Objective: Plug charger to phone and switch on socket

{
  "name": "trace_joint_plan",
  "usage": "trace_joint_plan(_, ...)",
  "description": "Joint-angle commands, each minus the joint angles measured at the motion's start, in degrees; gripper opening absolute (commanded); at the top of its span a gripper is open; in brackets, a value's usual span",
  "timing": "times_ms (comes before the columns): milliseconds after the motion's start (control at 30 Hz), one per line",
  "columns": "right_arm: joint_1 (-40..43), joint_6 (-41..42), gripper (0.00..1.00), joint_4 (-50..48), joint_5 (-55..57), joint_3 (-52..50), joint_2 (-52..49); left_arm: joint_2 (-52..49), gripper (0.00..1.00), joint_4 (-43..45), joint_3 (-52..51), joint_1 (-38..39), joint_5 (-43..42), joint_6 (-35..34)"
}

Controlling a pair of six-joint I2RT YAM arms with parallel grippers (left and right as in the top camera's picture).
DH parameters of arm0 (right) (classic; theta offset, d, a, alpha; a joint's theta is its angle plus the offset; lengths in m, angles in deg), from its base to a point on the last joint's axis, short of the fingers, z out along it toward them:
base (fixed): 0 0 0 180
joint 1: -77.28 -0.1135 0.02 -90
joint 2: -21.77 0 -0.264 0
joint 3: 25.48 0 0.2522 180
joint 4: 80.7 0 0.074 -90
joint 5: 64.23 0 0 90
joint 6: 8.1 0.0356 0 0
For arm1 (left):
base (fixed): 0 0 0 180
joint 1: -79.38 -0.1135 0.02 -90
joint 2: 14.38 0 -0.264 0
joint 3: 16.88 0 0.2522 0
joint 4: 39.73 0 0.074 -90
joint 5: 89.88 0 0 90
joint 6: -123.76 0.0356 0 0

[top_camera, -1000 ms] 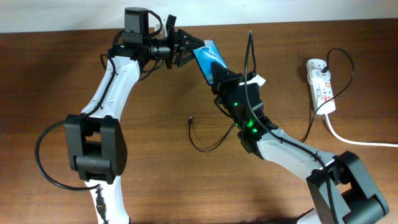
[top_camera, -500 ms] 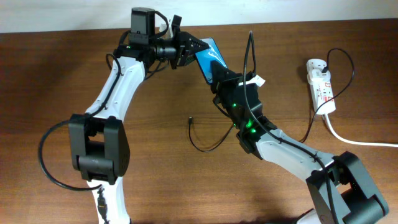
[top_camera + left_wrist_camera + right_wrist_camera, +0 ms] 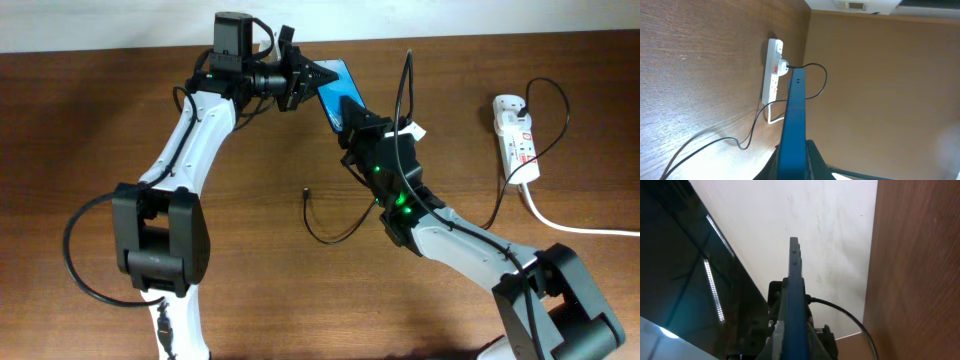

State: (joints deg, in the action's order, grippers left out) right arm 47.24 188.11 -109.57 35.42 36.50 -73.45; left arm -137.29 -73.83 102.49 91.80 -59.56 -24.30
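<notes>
Upper centre: phone [image 3: 336, 85] aloft, left gripper [image 3: 313, 78] and right gripper [image 3: 352, 117] both clamped on it | charger [image 3: 305, 196] tip loose mid-frame, not yet plugged | socket [image 3: 517, 135] upper right, switching apparently still ahead.

Your overhead view is evenly lit, with faint soft shadows on the table [image 3: 80, 120]. Your left wrist view shows a pale sheen on the wood, and the phone [image 3: 792, 135] blurs close to the lens. Your right wrist view catches strip-light reflections in dark glass [image 3: 675, 255].
</notes>
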Motion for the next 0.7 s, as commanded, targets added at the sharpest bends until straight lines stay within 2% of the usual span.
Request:
trace_joint_plan(0, -1.4, -3.7, 0.11, 0.4, -3.3, 1.3, 0.3, 0.0, 0.00, 0.3, 0.8, 1.5, -0.4, 3.2)
trace_joint_plan(133, -1.4, -3.7, 0.24, 0.4, -3.3, 1.3, 0.3, 0.0, 0.00, 0.3, 0.8, 1.3, -0.4, 3.3)
trace_joint_plan(200, -1.0, -3.7, 0.45, 0.6, -2.9, 1.3, 0.3, 0.0, 0.00, 0.3, 0.8, 1.2, -0.2, 3.3)
trace_joint_plan(233, -0.4, -3.7, 0.52, 0.6, -2.9, 1.3, 0.3, 0.0, 0.00, 0.3, 0.8, 1.2, 0.2, 3.3)
trace_joint_plan(333, 1.9, -3.8, 0.62, 0.9, -3.4, 1.3, 0.3, 0.0, 0.00, 0.3, 0.8, 1.1, 1.3, 3.3)
trace_joint_plan(433, 4.3, -4.9, 0.75, 6.4, -4.9, 1.3, 0.3, 0.0, 0.00, 0.3, 0.7, 0.3, 2.1, 3.7)
trace_joint_plan(500, 5.4, -13.4, 0.98, 10.1, -4.9, 1.3, 0.3, 0.0, 0.00, 0.1, 0.6, -0.6, 2.0, 3.7)
trace_joint_plan(567, 7.0, -24.9, 0.98, 12.5, -5.1, 1.3, 0.3, 0.0, 0.00, -0.2, 0.6, -1.8, 1.9, 4.0)
trace_joint_plan(667, 9.7, -33.0, 0.98, 12.5, -9.7, 1.3, 0.3, 0.0, 0.00, -1.5, 0.6, -3.5, 1.9, 5.3)
